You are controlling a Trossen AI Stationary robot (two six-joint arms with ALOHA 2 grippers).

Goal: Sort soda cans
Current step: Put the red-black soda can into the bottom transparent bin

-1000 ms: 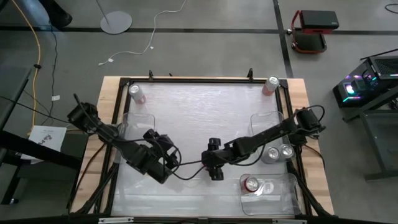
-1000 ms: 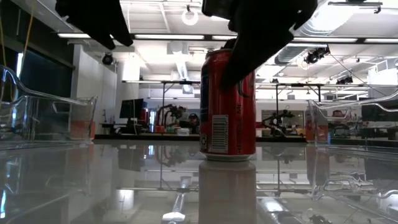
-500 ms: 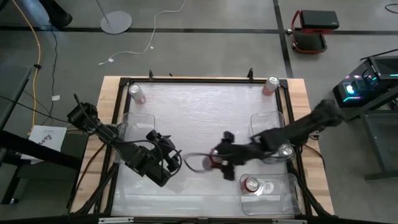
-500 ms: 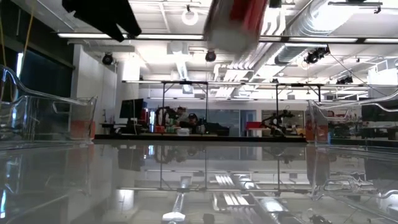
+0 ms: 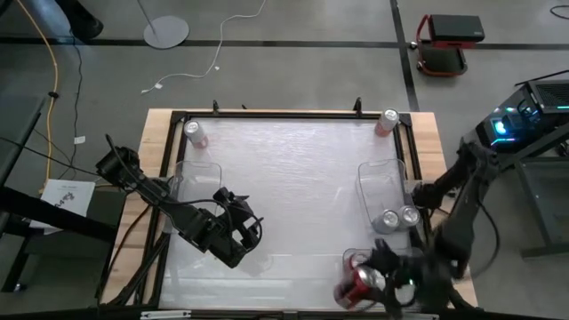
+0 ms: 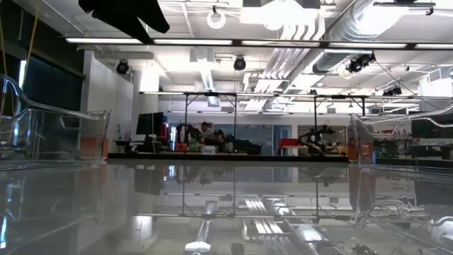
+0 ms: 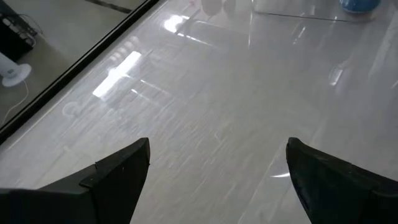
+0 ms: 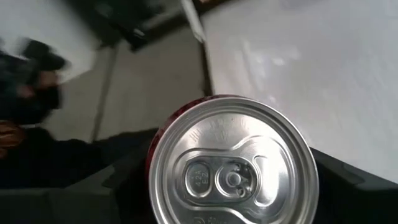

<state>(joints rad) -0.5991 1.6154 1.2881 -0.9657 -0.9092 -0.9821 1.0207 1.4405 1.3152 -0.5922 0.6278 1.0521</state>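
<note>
Can (image 5: 358, 285), red, rides clamped in the right gripper (image 5: 378, 286) above the near-right tray (image 5: 418, 260); its thin, slick wall likely dents, so a mid-body hold suits, while the left gripper (image 5: 246, 226) waits spread.

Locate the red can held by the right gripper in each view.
High view: red can at the table's near right corner, in the right gripper, over the near clear tray.
Low view: not in it.
Left wrist view: not in it.
Right wrist view: silver top of the red can fills the centre.
Shared landmark: the white tabletop, also seen at.
</note>
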